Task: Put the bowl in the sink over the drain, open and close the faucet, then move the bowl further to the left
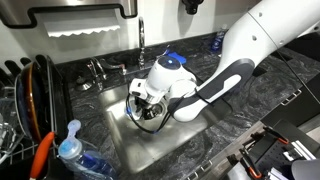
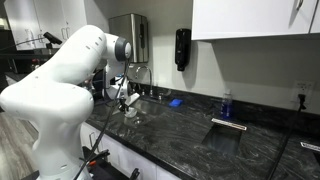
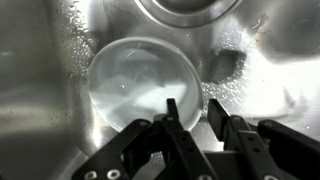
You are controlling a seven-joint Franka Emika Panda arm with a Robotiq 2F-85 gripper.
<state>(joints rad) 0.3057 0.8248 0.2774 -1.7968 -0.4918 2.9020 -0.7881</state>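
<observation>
In the wrist view the white bowl sits upright on the wet floor of the steel sink. It lies just below the round drain, whose edge shows at the top. My gripper is open. Its fingers straddle the bowl's right rim, and bare sink floor shows between them. In an exterior view the gripper is down inside the sink in front of the chrome faucet, and it hides part of the bowl. In an exterior view the gripper hangs low by the faucet.
A dish rack with plates stands beside the sink, with a blue-capped clear bottle in front of it. A blue sponge lies behind the basin. A dark blue bottle stands farther along the stone countertop.
</observation>
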